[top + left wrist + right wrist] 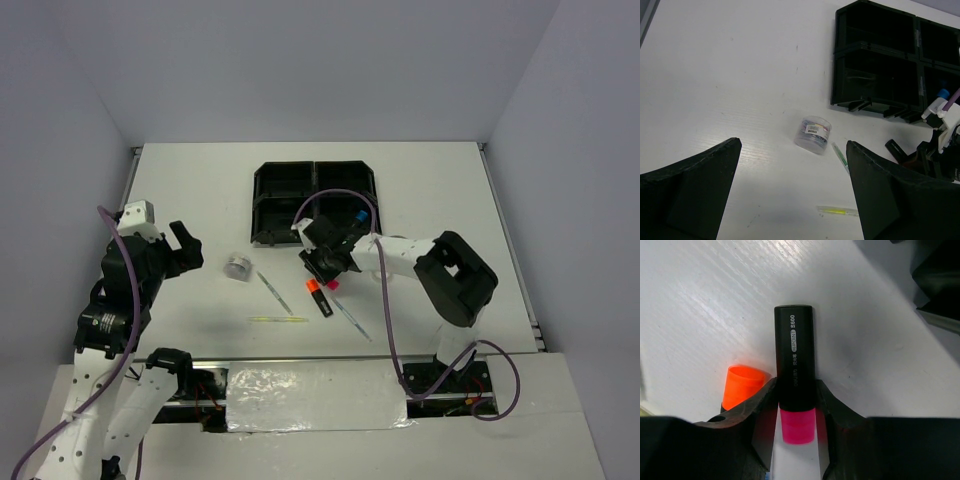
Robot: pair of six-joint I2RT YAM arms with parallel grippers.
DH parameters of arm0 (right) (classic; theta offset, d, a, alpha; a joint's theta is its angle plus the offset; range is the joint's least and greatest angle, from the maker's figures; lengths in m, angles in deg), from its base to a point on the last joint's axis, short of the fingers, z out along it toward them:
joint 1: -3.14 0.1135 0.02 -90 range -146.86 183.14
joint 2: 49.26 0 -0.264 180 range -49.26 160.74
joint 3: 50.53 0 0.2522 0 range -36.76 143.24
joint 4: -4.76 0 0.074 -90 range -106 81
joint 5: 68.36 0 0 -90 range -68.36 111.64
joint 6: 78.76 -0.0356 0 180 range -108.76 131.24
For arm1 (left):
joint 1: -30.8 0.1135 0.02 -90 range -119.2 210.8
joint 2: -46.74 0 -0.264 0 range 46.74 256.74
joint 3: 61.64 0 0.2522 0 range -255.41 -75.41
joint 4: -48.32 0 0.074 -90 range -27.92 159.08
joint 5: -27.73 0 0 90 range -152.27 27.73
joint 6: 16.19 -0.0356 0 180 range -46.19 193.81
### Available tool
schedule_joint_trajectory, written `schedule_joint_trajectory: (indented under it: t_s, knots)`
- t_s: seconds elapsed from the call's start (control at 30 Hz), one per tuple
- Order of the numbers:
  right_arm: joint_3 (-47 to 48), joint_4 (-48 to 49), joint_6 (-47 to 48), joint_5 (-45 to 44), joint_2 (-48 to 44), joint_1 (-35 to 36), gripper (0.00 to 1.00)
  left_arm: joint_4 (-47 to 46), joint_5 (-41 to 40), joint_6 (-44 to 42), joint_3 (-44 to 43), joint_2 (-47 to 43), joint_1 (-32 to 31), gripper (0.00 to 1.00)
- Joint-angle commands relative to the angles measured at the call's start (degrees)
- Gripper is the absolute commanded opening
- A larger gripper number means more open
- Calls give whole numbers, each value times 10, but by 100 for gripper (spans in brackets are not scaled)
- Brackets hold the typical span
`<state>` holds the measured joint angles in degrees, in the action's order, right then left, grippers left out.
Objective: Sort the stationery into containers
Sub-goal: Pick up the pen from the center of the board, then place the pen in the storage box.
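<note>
Orange-capped highlighter lies beside my right claw, pinching a smooth cylindrical pink-capped highlighter; my left claw hangs spread.

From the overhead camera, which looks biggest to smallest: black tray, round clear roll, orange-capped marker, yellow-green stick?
1. Black tray, by far.
2. Round clear roll and orange-capped marker: too alike to rank.
3. Yellow-green stick: longest of the small items, but thinnest.
</note>
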<state>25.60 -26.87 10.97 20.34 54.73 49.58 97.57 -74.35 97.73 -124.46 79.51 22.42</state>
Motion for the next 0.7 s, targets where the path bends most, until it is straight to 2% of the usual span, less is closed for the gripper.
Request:
schedule_joint_trajectory:
  t_s: [0.0,0.07,0.23,0.4,0.67]
  knots:
    - [-1,27,-14,30,14,13,32,-25,-1,-11,1,-6,-4,99]
    - [0,33,-16,43,-11,18,24,-25,-1,-11,1,-6,-4,99]
    - [-1,53,-16,85,-120,23,19,-25,-1,-11,0,-5,-5,99]
    - [30,14,-3,32,-208,9,19,-25,-5,-8,0,-8,-5,99]
    - [119,-96,95,-86,-172,-92,19,-25,-5,-8,1,-1,-5,99]
